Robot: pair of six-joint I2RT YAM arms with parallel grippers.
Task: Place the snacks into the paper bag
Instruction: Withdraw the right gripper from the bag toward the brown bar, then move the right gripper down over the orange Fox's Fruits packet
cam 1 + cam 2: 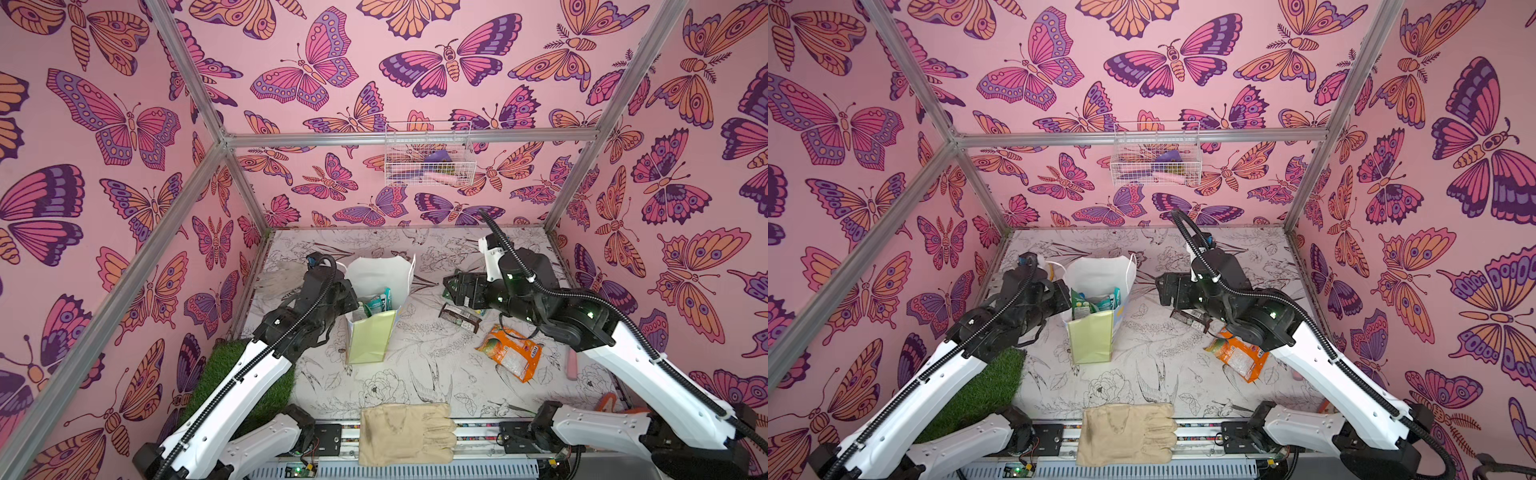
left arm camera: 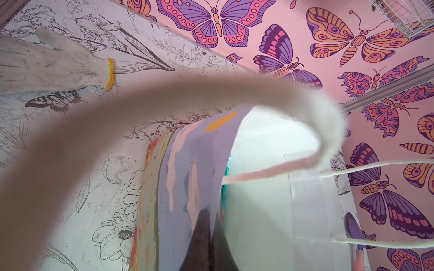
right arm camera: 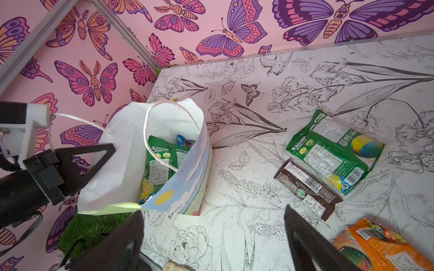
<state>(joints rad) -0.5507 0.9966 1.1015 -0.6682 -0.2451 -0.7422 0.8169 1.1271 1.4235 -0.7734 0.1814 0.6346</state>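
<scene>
- Pink butterfly-patterned walls around a white tabletop (image 1: pixel 415 374) printed with flower drawings.
- Just toward nine o'clock of table centre: upright white paper bag (image 1: pixel 372 338) with yellow-green side panels, mouth open.
- Inside it: glossy green packet (image 3: pixel 162 159) and small blue packet (image 3: pixel 184 140).
- Pinched tight on the bag's nine-o'clock wall: left gripper (image 3: pixel 110 150).
- Spread wide and empty at the bag's three o'clock: right gripper (image 3: pixel 213 211).
- Flat on the table, three to four o'clock of the bag: second green packet (image 3: pixel 333 150), dark brown bar (image 3: pixel 307 187), orange packet (image 1: pixel 509 351).

A blurred cord handle (image 2: pixel 141 108) arcs across the paper bag (image 2: pixel 187 176), a white glove (image 2: pixel 47 63) lying nearby.
</scene>
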